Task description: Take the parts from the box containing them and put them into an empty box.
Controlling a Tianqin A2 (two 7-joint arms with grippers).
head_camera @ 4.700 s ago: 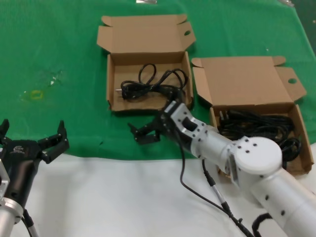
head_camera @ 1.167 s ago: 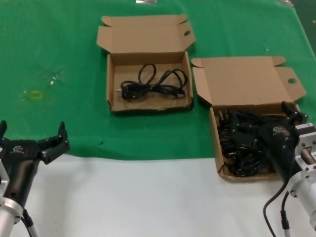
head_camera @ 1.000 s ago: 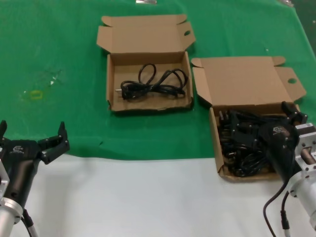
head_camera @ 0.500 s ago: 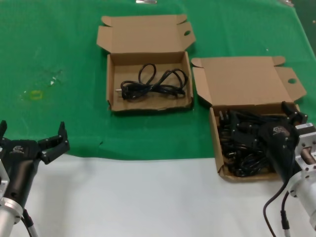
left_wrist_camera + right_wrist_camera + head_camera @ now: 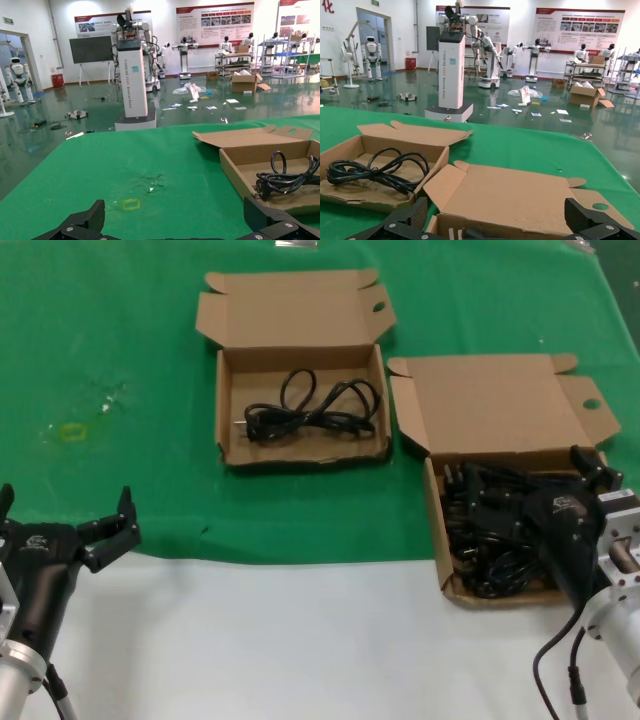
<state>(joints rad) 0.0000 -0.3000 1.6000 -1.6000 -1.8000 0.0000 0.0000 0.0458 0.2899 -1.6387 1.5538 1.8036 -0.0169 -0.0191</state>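
On the green-covered bench [image 5: 120, 330] two open cardboard boxes sit side by side, lids folded back. The left box [image 5: 302, 455], with an oval finger hole in its lid, holds one coiled black cable [image 5: 312, 412] lying flat on its floor. The right box [image 5: 497, 405], with a round hole in its lid tab, is packed with a tangle of black cables [image 5: 478, 530]. The right tool [image 5: 530, 508] sits low over that tangle, its fingers spread wide above the cables. The left tool [image 5: 62, 530] hangs at the near edge of the green cloth, well apart from both boxes, fingers spread open and empty. Nearer the robot the bench is white.
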